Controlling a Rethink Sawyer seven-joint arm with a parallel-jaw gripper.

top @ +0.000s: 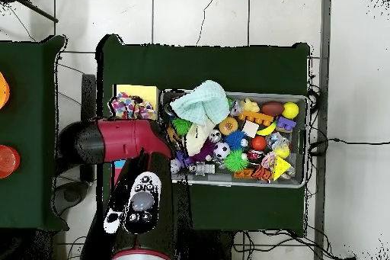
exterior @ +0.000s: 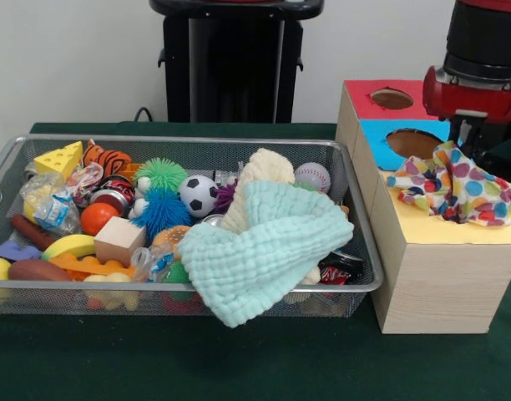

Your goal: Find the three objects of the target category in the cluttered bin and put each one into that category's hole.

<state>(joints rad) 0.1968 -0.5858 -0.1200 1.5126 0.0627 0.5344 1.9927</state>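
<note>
The wire mesh bin [exterior: 366,251] sits on the green table, full of toys; it also shows in the overhead view [top: 305,142]. A polka-dot cloth [exterior: 456,185] lies crumpled on the yellow top panel [exterior: 456,234] of the wooden box and covers the hole. My gripper [exterior: 466,144] hangs right above the cloth, at its top edge; whether it grips it is unclear. In the overhead view the cloth [top: 131,106] lies on the yellow panel [top: 139,90] beside the red arm [top: 114,141]. Crumpled clear plastic lies at the bin's left end.
A mint knitted cloth [exterior: 264,251] drapes over the bin's front rim, with a cream cloth [exterior: 264,167] behind it. Spiky balls [exterior: 161,174], a soccer ball [exterior: 197,195] and a wooden cube [exterior: 118,240] fill the bin. The blue-topped hole [exterior: 414,142] and red-topped hole [exterior: 392,98] lie behind the yellow panel.
</note>
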